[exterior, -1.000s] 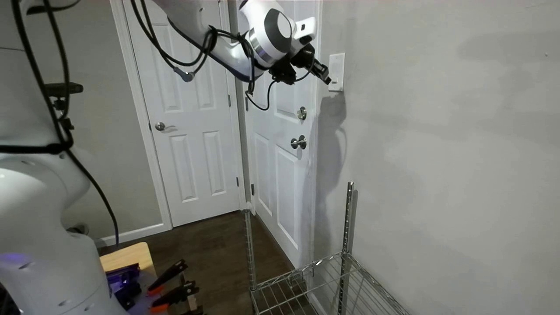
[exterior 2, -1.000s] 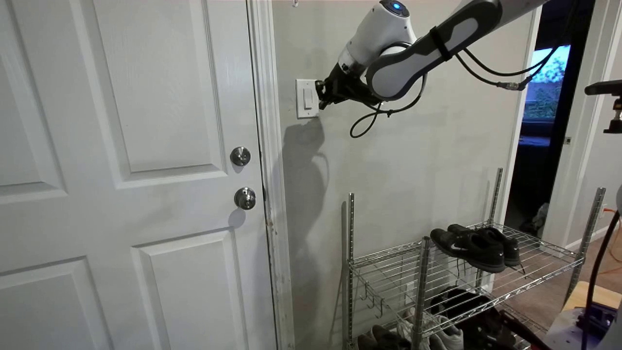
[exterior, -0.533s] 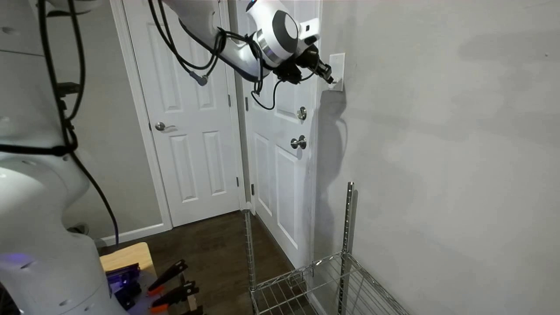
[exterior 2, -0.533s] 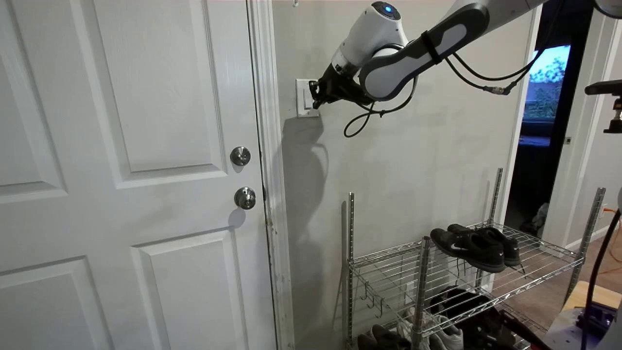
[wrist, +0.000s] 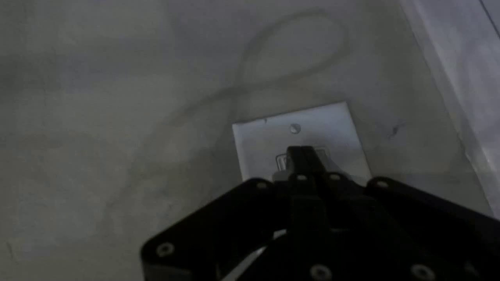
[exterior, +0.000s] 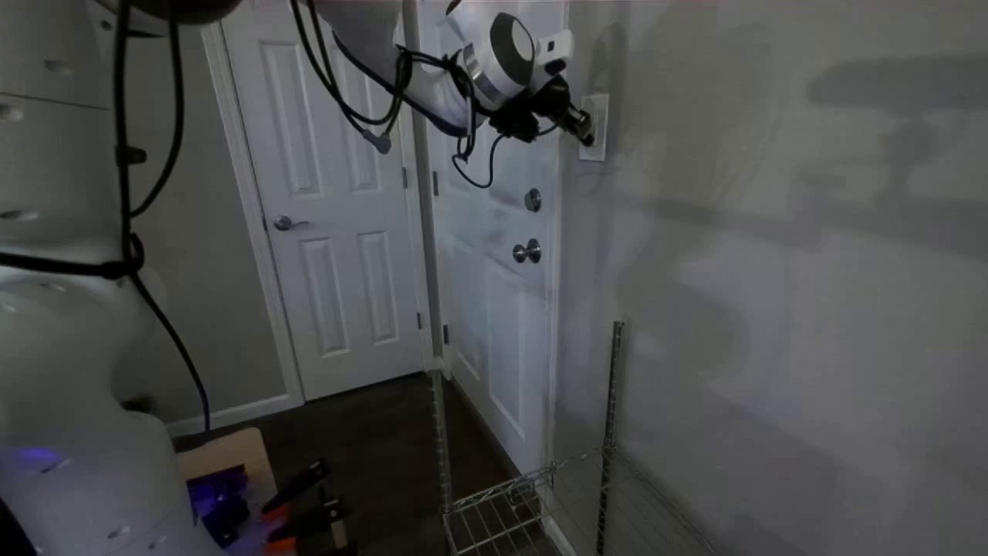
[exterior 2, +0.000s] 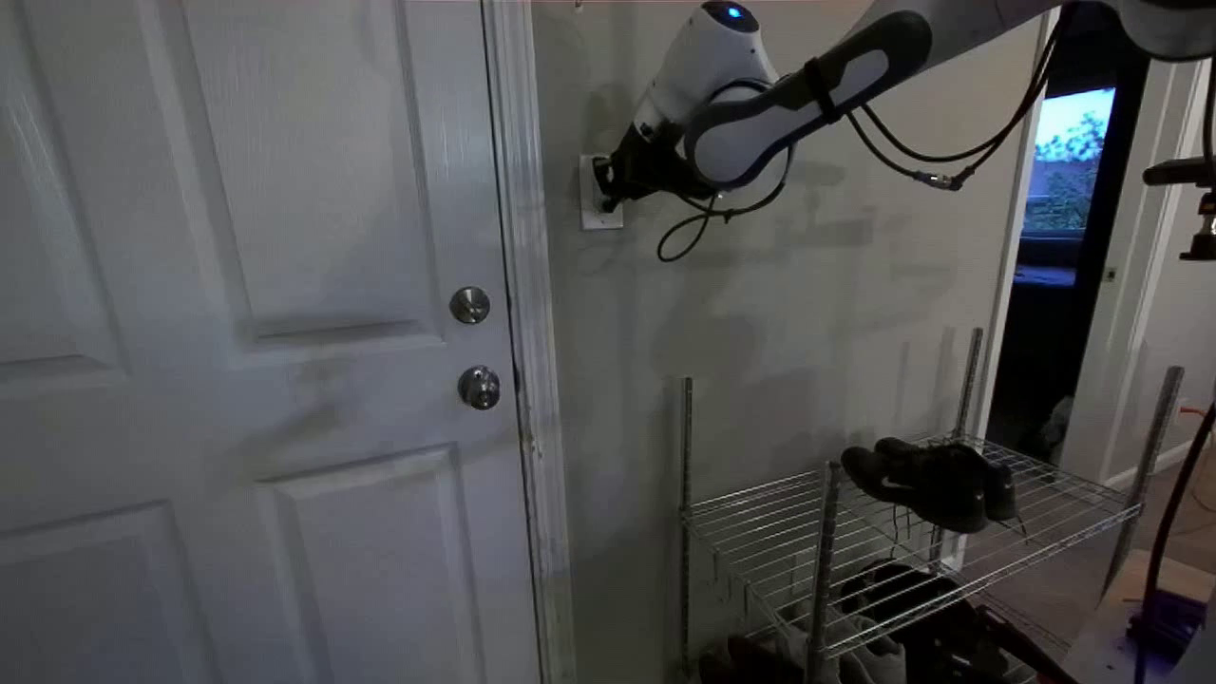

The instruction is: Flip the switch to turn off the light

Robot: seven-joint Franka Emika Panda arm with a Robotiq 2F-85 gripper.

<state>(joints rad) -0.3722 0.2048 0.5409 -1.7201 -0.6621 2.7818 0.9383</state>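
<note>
The switch is a white upright plate on the grey wall, seen in both exterior views [exterior: 601, 148] [exterior 2: 601, 220] and in the wrist view [wrist: 258, 144]. Its toggle in the middle is mostly hidden behind my fingertips. My black gripper [wrist: 301, 150] has its two fingers pressed together with nothing between them. In both exterior views the gripper [exterior: 589, 139] [exterior 2: 607, 195] reaches the plate. The tips lie over the toggle and seem to touch it, though contact is hard to confirm. The room is dim.
A white door [exterior 2: 332, 399] with a round knob [exterior 2: 479, 388] and lock [exterior 2: 470, 305] stands beside the switch. A metal wire rack [exterior 2: 760, 532] holding black shoes [exterior 2: 917, 480] stands against the wall below the arm. A second white door [exterior: 332, 232] is behind.
The room has gone from brightly lit to dim, and the shadows on the wall have changed. My gripper has moved forward onto the switch plate, toward the door side, and now covers its toggle.
</note>
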